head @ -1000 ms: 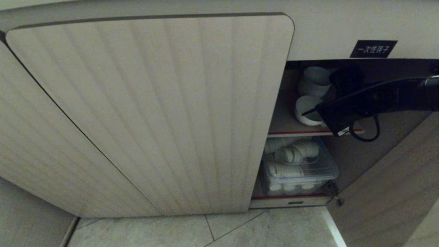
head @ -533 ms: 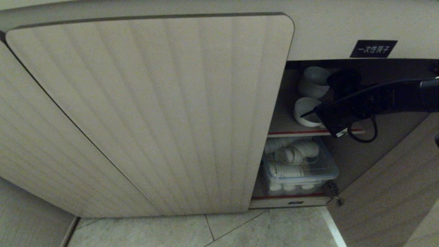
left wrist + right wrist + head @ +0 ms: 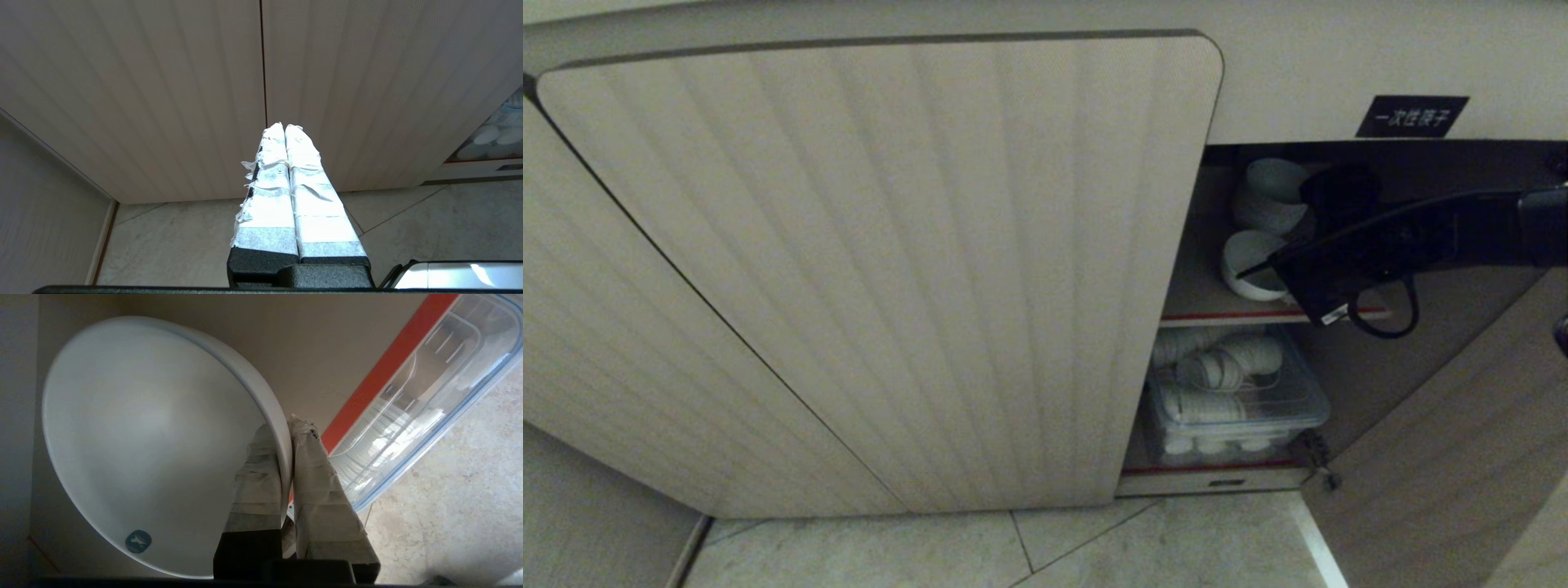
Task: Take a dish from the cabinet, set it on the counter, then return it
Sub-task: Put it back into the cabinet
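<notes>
My right gripper point(image 3: 286, 428) is pinching the rim of the dish point(image 3: 155, 433), with one taped finger inside the bowl and one outside. The dish is on the upper shelf point(image 3: 1201, 294) of the cabinet point(image 3: 890, 269), near the shelf's red front edge. I cannot tell if it rests flat on the shelf. It is round, so it has no long side. In the head view its open mouth faces up and a bit toward me. Behind it, deeper on the same shelf, sits a stack of white bowls point(image 3: 1270, 196). Below the shelf is a clear plastic box point(image 3: 1241, 400) holding white cups lying on their sides. A small black label point(image 3: 1411, 116) is stuck above the opening. The wide door is ribbed and pale. The floor point(image 3: 1094, 547) has light stone tiles. My left gripper point(image 3: 284, 127) hangs near the doors, low over the floor, its taped fingers pressed together around nothing.
</notes>
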`<state>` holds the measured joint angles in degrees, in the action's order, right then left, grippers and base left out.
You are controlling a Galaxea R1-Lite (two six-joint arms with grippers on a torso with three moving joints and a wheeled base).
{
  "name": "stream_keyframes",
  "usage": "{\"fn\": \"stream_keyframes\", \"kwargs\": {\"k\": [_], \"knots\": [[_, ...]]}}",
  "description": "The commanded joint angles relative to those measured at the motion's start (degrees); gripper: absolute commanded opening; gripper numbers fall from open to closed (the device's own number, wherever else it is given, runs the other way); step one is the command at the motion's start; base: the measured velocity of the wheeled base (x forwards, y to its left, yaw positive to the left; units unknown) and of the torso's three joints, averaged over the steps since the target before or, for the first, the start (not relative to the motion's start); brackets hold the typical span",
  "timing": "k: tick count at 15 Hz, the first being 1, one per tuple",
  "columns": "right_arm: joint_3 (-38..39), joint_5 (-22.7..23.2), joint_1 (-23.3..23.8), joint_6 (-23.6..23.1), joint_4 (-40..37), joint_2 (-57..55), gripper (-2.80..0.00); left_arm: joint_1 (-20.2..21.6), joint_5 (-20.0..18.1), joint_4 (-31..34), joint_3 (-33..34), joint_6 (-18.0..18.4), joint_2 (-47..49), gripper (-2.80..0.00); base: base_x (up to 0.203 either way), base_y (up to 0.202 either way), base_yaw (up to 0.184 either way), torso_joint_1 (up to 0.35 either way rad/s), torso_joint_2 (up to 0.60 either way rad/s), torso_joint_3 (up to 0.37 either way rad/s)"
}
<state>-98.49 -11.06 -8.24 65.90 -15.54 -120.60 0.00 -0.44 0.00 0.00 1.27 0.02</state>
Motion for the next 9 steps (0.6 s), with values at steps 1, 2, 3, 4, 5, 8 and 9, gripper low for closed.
{"fn": "stream_keyframes", "kwargs": {"k": [1, 2, 3, 4, 5, 8, 9], "knots": [[-0.21, -0.02, -0.02, 0.37, -0.10, -0.33, -2.80, 0.00, 0.00, 0.00, 0.00, 0.03, -0.02, -2.80, 0.000, 0.000, 0.000, 0.000, 0.00, 0.000], [-0.30, -0.02, -0.02, 0.37, -0.10, -0.42, -2.80, 0.00, 0.00, 0.00, 0.00, -0.02, -0.02, -2.80, 0.000, 0.000, 0.000, 0.000, 0.00, 0.000], [-0.30, 0.00, -0.02, 0.37, -0.20, -0.43, -2.80, 0.00, 0.00, 0.00, 0.00, 0.05, -0.02, -2.80, 0.000, 0.000, 0.000, 0.000, 0.00, 0.000], [-0.21, 0.07, -0.02, 0.18, -0.54, -0.51, -2.80, 0.00, 0.00, 0.00, 0.00, 0.05, -0.02, -2.80, 0.000, 0.000, 0.000, 0.000, 0.00, 0.000], [-0.28, 0.13, -0.02, -0.56, -0.36, -0.51, -2.80, 0.00, 0.00, 0.00, 0.00, 0.01, -0.02, -2.80, 0.000, 0.000, 0.000, 0.000, 0.00, 0.000], [-1.18, 0.25, -0.02, -1.13, -0.19, -0.95, -2.80, 0.00, 0.00, 0.00, 0.00, -0.04, -0.02, -2.80, 0.000, 0.000, 0.000, 0.000, 0.00, 0.000], [-1.18, 0.34, 0.04, -1.13, -0.19, -0.95, -2.80, 0.00, 0.00, 0.00, 0.00, 0.05, -0.02, -2.80, 0.000, 0.000, 0.000, 0.000, 0.00, 0.000]]}}
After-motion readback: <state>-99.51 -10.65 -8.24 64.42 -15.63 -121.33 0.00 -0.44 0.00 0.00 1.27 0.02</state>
